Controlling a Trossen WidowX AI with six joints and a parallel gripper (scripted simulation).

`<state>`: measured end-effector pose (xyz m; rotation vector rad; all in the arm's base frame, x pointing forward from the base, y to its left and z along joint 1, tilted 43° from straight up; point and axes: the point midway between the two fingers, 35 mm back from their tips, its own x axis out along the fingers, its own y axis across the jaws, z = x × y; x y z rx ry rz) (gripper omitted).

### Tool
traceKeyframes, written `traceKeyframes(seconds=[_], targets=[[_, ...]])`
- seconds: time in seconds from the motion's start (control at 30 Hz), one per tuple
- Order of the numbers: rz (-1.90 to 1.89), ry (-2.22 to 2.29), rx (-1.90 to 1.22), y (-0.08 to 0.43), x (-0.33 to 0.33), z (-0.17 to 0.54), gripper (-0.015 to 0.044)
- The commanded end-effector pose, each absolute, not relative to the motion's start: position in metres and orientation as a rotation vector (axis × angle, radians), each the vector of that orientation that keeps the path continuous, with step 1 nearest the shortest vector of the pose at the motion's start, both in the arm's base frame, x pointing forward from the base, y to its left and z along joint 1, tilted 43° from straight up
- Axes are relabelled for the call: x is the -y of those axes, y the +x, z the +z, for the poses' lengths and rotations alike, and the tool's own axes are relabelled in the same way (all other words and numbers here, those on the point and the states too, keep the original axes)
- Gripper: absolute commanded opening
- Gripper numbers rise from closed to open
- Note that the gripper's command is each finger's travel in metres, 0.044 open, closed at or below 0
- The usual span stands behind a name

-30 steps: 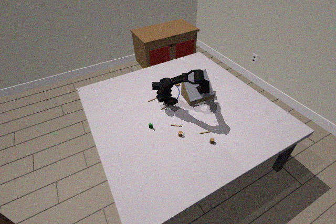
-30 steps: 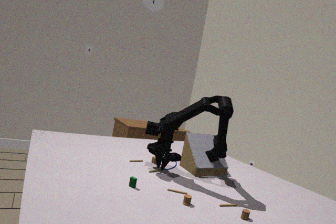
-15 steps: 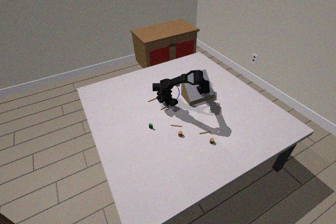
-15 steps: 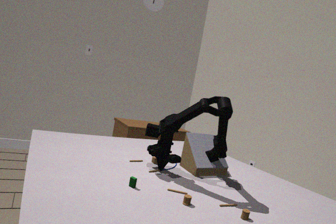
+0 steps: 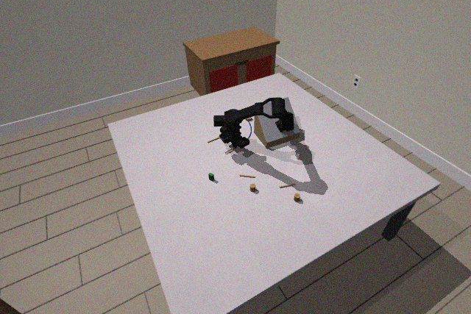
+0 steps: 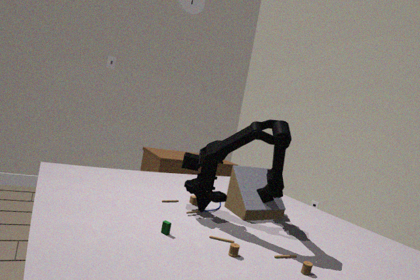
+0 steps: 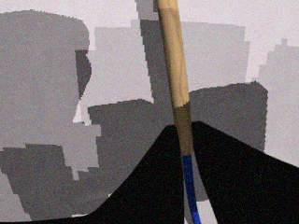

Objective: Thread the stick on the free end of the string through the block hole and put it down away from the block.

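My gripper (image 5: 236,145) (image 6: 202,210) (image 7: 183,133) points down, low over the table, and is shut on the string end of the wooden stick (image 5: 229,151) (image 6: 191,212) (image 7: 175,61). The stick's far part sticks out beyond the fingertips, close to the table. The blue string (image 5: 251,129) (image 6: 216,208) (image 7: 188,177) runs from its darker end between the fingers and curves to the round button (image 5: 249,118), which is hidden in the exterior view. A small wooden block (image 6: 193,200) stands partly hidden behind the gripper; no hole can be made out.
A large grey-topped wedge (image 5: 275,129) (image 6: 252,192) stands by the arm's base. A loose stick (image 5: 213,139) (image 6: 170,200) lies behind the gripper. Nearer the top and exterior views are two more sticks, two small wooden cylinders and a green block (image 5: 210,176) (image 6: 165,227).
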<state>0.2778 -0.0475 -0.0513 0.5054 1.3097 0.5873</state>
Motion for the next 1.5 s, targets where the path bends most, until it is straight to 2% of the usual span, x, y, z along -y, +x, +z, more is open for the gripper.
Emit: traceKeyframes(seconds=[0.0,1.47], targets=[[0.586,0.496,-1.308,0.279,0.052,-0.047,0.0],[0.586,0.504,-1.31,0.27,0.08,-0.015,0.0]])
